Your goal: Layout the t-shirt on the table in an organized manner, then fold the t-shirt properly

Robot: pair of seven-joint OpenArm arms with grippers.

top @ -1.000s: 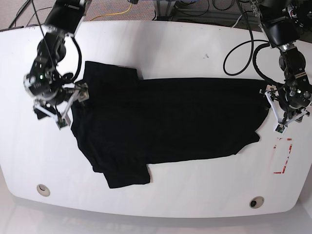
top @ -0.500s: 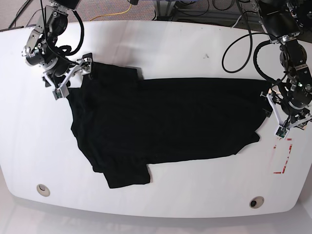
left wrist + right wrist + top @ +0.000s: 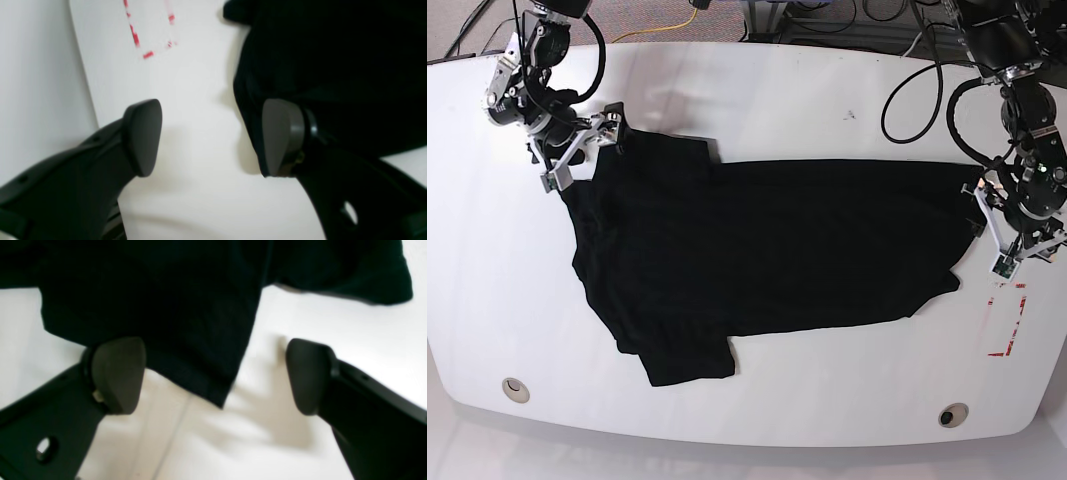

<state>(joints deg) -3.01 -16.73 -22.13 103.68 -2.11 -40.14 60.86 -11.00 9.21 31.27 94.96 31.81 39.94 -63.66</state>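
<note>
The black t-shirt (image 3: 767, 240) lies spread on the white table (image 3: 827, 90), one sleeve at the far left, the other at the near left. My right gripper (image 3: 582, 157) stands open at the far-left sleeve. In the right wrist view a corner of the t-shirt (image 3: 200, 323) lies between its fingers (image 3: 116, 373), with the right gripper (image 3: 213, 375) untouched by cloth. My left gripper (image 3: 987, 228) is open at the shirt's right edge. In the left wrist view the left gripper (image 3: 211, 138) is over bare table, one finger (image 3: 280, 136) over the t-shirt (image 3: 333, 66) edge.
A red rectangular outline (image 3: 1007, 320) is marked near the table's right edge, also seen as red outline (image 3: 136, 33). Two round holes (image 3: 515, 388) (image 3: 951, 414) sit near the front edge. Black cables (image 3: 927, 60) loop over the far right of the table.
My right gripper has moved from the shirt's mid-left edge away toward the far-left sleeve. My left gripper has shifted slightly toward the back. The shirt has barely moved.
</note>
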